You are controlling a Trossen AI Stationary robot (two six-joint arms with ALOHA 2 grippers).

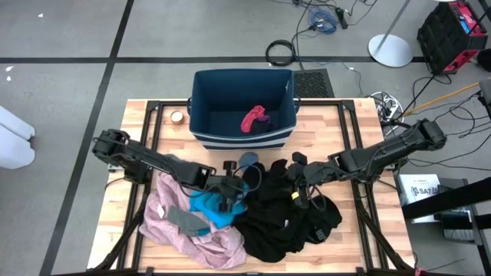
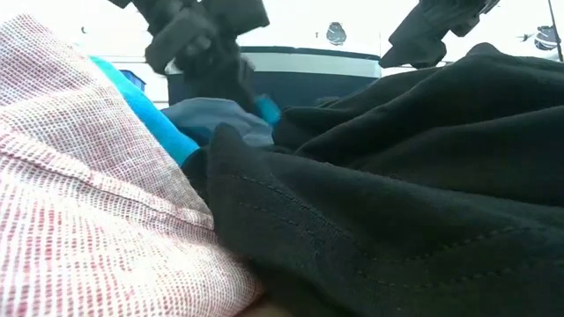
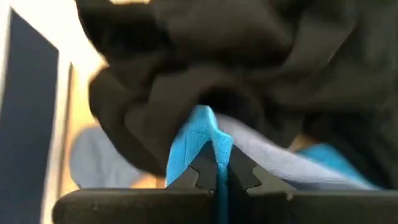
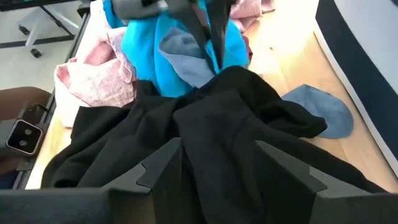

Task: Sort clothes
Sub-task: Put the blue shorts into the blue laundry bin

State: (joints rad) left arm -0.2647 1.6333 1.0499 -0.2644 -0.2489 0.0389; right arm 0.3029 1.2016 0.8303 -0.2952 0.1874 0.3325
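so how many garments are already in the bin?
2 visible: a pink-red piece and a dark purple piece lying on the floor of the blue bin, toward its right side. More could be hidden behind the bin's near wall; the rest of the clothes sit piled on the table.

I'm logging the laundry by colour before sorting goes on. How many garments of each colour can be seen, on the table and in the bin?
Pale pink garment: 1
Teal garment: 1
Grey piece: 1
Grey-blue piece: 1
Black heap: at least 1, separate pieces cannot be told
Pink-red piece, in the bin: 1
Dark purple piece, in the bin: 1
Total: at least 7
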